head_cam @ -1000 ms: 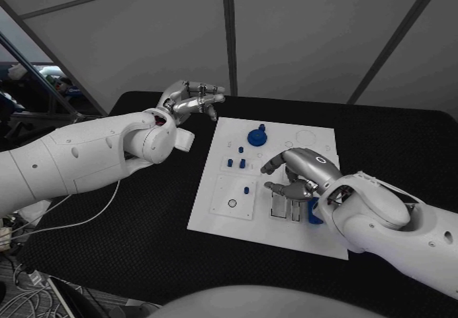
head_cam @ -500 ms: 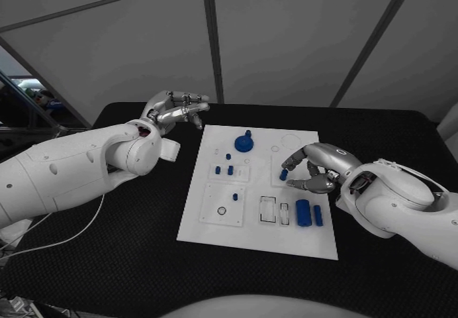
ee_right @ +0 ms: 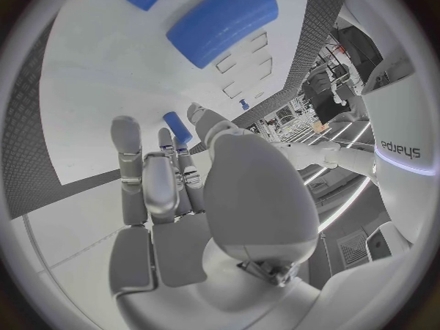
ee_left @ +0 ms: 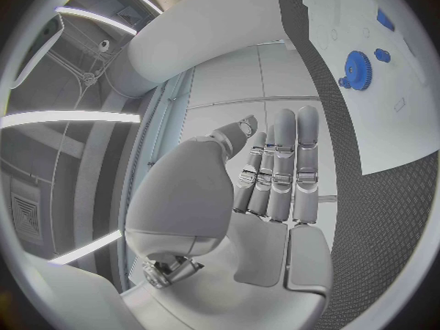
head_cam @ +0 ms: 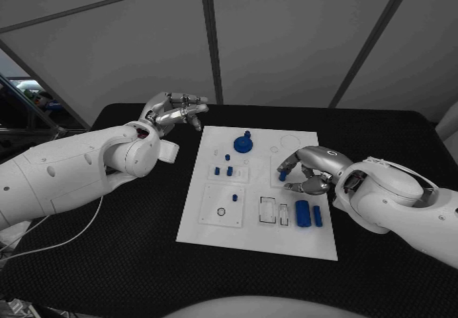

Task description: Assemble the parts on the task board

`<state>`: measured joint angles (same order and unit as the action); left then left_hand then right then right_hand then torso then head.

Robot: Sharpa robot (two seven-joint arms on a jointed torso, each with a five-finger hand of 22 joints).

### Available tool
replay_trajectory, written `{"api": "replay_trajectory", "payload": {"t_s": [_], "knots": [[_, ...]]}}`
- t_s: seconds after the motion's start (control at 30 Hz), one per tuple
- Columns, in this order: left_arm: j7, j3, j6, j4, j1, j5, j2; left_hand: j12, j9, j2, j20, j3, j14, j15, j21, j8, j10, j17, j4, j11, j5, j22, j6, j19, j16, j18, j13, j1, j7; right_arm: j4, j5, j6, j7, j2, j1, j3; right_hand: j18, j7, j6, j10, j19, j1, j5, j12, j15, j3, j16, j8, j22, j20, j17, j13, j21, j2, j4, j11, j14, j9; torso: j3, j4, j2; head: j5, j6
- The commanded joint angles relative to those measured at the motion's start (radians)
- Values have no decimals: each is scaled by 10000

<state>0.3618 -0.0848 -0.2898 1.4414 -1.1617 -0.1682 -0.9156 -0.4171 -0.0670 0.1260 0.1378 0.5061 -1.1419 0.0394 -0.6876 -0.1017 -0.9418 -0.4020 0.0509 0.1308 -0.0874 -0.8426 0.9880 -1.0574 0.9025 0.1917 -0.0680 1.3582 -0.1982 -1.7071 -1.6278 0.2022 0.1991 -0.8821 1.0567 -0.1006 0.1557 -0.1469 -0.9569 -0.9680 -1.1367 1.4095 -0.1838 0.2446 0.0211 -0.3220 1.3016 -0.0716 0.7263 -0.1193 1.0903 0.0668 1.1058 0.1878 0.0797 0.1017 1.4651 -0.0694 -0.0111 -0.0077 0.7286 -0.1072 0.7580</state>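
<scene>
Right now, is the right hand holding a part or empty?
Empty. The right hand is reaching for a small blue part on the board.

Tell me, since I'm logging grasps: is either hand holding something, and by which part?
The right hand holds nothing yet; it is reaching for a small blue part on the task board. The left hand holds nothing.

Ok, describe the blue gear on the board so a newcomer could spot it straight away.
Start from the white task board in the middle of the black table. Go to its far edge, the side nearest the raised left hand. There sits the blue gear, a round toothed disc with a knob on top, wider than every other blue part, which are small pegs or plain cylinders.
</scene>
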Motion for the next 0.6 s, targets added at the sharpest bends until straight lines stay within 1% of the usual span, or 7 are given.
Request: {"api": "replay_trajectory", "payload": {"t_s": [0.03,0.1,0.2,0.33,0.4,0.47,0.6], "knots": [[92,-9,123,16,-17,21,3,-67,-5,12,-11,26,56,13,25,-54,74,9,-25,-21,26,2,-49,45,-31,-91,3,-75,-1,34,-172,30,-75,90,-1,11,16,-21,-92,-70,-91,75,-50,102,-61,27,47,-16,38,0,33,11,-5,-98,4,-4,133,-3,0,1,1,7,-2],[92,-9,119,13,-17,21,-3,-67,-5,12,-11,26,56,13,25,-54,74,9,-25,-21,26,2,-49,45,-31,-91,3,-75,-1,72,-176,131,-29,123,-1,11,5,-56,-123,-150,-139,93,-50,163,-72,-2,72,-27,95,8,72,11,29,-153,20,-18,146,-7,3,6,5,11,-9],[90,-9,118,9,-17,21,-8,-67,-5,12,-11,26,56,13,25,-54,74,9,-25,-21,26,2,-49,45,-31,-91,3,-75,-1,109,-179,287,11,164,-1,11,-7,-85,-165,-255,-189,112,-52,226,-83,-49,99,-40,156,20,112,7,67,-208,38,-29,160,-10,-1,-9,9,12,-4],[87,-9,120,3,-17,21,2,-67,-5,12,-11,26,56,13,25,-54,74,9,-25,-21,26,2,-49,45,-31,-91,3,-75,-1,123,-181,469,32,221,-1,11,-40,-67,-383,-571,-317,149,-60,339,-118,-230,202,-121,337,47,264,-1,184,-339,92,-72,206,-35,-8,-5,16,22,-1],[85,-9,120,-2,-17,21,8,-67,-5,12,-11,26,56,13,25,-54,74,9,-25,-21,26,2,-49,45,-31,-91,3,-75,-1,132,-184,521,57,246,-1,11,-64,-30,-691,-895,-408,221,-20,444,-171,-396,282,-257,485,82,380,17,282,-448,94,-131,240,-81,-8,-11,4,20,2],[81,-9,123,-5,-17,21,12,-67,-5,12,-11,26,56,13,25,-54,74,9,-25,-21,26,2,-49,45,-31,-91,3,-75,-1,137,-224,538,94,255,-1,11,-85,50,-1022,-1235,-492,307,72,558,-240,-532,355,-414,630,133,486,51,378,-547,58,-228,268,-135,-9,-8,2,28,8],[77,-9,123,-11,-17,21,14,-92,-8,6,-10,32,54,11,27,-71,79,18,-17,-21,27,2,-48,43,-28,-88,0,-67,-2,141,-375,536,199,260,-1,11,-119,233,-1670,-1948,-612,555,597,801,-432,-783,440,-753,850,298,608,181,527,-775,-127,-469,297,-260,-6,-5,-2,36,15]]}}
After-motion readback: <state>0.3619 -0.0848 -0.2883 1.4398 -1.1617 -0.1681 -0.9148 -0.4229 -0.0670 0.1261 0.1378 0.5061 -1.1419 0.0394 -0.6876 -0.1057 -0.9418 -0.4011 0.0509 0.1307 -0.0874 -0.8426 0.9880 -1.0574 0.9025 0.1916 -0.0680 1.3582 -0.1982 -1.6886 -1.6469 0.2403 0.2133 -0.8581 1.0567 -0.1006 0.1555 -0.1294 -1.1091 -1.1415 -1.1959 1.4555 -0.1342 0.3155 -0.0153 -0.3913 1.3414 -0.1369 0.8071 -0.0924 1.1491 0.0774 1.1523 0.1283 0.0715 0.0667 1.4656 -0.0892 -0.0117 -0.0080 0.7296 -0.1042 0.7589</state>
